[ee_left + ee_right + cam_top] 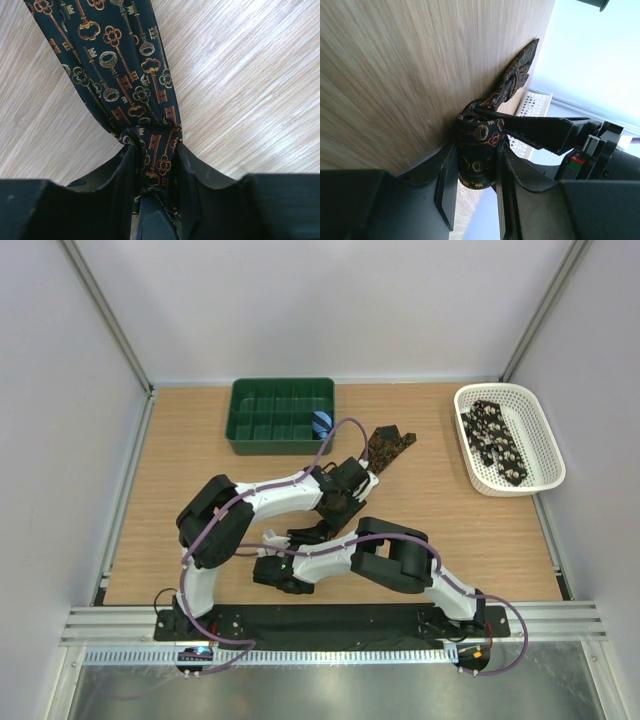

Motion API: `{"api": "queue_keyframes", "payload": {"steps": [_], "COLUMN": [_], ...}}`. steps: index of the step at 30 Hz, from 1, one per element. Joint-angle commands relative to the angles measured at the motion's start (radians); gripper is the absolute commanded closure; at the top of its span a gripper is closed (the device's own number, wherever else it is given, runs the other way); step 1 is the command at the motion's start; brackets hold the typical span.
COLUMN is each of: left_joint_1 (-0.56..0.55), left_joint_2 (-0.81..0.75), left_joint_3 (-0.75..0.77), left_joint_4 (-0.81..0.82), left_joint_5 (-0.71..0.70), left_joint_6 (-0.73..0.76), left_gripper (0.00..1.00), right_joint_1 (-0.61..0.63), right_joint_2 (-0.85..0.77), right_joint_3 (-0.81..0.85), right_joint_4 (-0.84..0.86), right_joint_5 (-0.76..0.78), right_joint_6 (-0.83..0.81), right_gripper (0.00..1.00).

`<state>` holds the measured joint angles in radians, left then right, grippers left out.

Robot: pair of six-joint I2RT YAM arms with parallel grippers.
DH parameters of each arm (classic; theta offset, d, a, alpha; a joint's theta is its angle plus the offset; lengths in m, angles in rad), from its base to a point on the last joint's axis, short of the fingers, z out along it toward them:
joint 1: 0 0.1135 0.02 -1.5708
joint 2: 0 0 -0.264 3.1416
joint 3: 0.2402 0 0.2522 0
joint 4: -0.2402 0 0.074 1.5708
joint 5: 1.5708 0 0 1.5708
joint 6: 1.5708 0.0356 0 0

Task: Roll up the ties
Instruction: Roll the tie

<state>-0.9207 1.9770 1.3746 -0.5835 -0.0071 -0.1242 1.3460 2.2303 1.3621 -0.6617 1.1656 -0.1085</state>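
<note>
The left hand (152,165) is clamped on the bunched neck of a dark key-patterned tie (115,65), and the right hand (476,160) is closed around its rolled part. The tie's pointed end lies on the pale wood-grain table (250,75), near the green tray's (270,447) right front corner. A blue roll (321,423) sits in the tray's right end, and well to its right a white basket (540,430) holds a spotted tie (495,440).

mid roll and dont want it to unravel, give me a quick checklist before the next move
1. Tail held: left fingers shut on the dark key-patterned fabric tie: ok.
2. Roll held: right fingers clamp the tie's rolled end: ok.
3. Fabric flat at the left pinch: not ok, it is bunched.
4. Roll wound tight: cannot tell.
5. Free slots in the green plastic compartment tray: ok.
</note>
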Motion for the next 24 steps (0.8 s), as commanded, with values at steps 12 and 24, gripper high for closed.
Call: {"api": "queue_keyframes", "payload": {"steps": [12,24], "left_joint_1": [-0.017,0.009], "left_joint_2": [0.003,-0.015], "left_joint_3": [0.02,0.05], "left_joint_4": [-0.159,-0.09], "left_joint_5": [0.05,-0.013], "left_joint_6": [-0.02,0.003], "left_gripper": [0.39,0.26], "right_joint_1": [-0.028,-0.027], "right_joint_2": [-0.02,-0.057], "right_joint_3": [-0.017,-0.009], "right_joint_4": [0.025,0.017], "right_joint_5": [-0.106,-0.139], "right_joint_6": [0.069,0.072], "right_gripper": [0.9,0.9]}}
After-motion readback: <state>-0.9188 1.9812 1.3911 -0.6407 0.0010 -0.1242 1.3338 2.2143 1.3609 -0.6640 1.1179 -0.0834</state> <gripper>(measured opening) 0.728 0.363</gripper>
